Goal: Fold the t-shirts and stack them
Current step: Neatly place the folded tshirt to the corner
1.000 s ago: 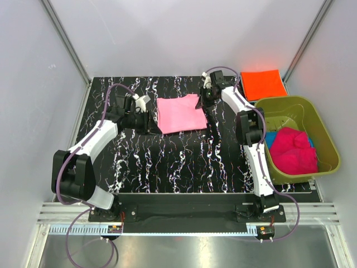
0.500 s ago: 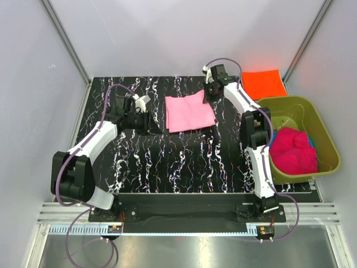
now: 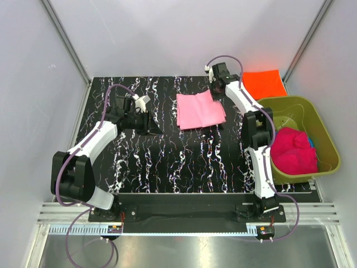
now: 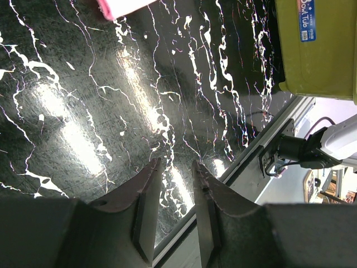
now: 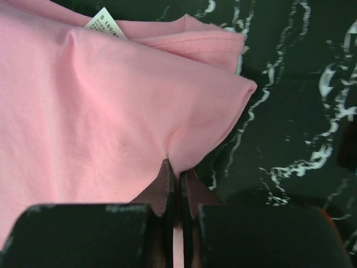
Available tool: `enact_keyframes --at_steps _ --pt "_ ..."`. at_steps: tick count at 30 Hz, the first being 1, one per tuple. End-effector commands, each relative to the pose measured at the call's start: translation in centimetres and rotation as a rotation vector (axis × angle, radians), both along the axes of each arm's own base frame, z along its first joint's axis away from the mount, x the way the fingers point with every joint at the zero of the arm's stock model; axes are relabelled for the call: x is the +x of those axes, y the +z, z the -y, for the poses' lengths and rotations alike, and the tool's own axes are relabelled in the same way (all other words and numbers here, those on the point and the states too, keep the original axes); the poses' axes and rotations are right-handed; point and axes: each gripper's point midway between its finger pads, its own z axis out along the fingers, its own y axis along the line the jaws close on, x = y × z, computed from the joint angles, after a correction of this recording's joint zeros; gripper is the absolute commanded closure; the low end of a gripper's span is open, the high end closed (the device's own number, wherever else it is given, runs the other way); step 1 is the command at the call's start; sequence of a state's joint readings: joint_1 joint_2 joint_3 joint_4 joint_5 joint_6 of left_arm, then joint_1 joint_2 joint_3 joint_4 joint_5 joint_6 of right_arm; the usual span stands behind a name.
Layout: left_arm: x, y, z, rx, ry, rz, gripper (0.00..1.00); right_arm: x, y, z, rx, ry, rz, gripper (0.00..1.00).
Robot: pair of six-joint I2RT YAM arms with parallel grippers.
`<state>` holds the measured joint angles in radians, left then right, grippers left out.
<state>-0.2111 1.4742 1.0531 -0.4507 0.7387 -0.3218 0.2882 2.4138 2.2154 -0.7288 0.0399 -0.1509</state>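
The light pink t-shirt [image 3: 201, 110] lies folded on the black marbled table at the back centre. My right gripper [image 3: 216, 89] is shut on its far right edge; in the right wrist view the closed gripper [image 5: 177, 173] pinches a fold of the pink fabric [image 5: 100, 111]. The bright orange t-shirt [image 3: 264, 84] lies folded flat at the back right corner. The magenta t-shirt [image 3: 293, 149] sits crumpled in the tub, with a sliver of the blue t-shirt [image 3: 310, 143] beside it. My left gripper [image 3: 146, 120] is open and empty, left of the pink shirt.
The olive-green plastic tub [image 3: 323, 134] stands at the right edge of the table, and also shows in the left wrist view [image 4: 318, 44]. The right arm stretches along the tub's left side. White walls enclose the table on three sides.
My right gripper has dragged the pink t-shirt to the right, toward the orange t-shirt. The left arm has not moved.
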Motion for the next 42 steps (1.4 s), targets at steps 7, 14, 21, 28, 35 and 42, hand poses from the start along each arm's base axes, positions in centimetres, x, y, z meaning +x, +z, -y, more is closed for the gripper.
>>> enact_keyframes --at_steps 7,14,21,28,35,42 --pt "0.0 1.7 0.4 -0.042 -0.022 0.058 0.66 4.2 11.9 7.4 -0.222 -0.052 0.289 1.0" --pt "-0.3 1.6 0.4 -0.042 -0.025 0.054 0.66 5.8 12.5 13.0 -0.364 -0.061 0.316 1.0" --pt "-0.4 1.5 0.7 -0.051 -0.033 0.05 0.65 8.0 14.1 17.6 -0.422 -0.11 0.385 1.0" --pt "-0.4 1.3 0.8 -0.055 -0.034 0.04 0.65 9.0 15.6 18.5 -0.446 -0.107 0.438 1.0" --pt "-0.5 1.4 0.8 -0.057 -0.035 0.045 0.65 9.3 17.3 21.9 -0.439 -0.156 0.48 1.0" --pt "-0.4 1.5 0.8 -0.059 -0.036 0.046 0.65 9.5 17.8 24.7 -0.385 -0.168 0.5 1.0"
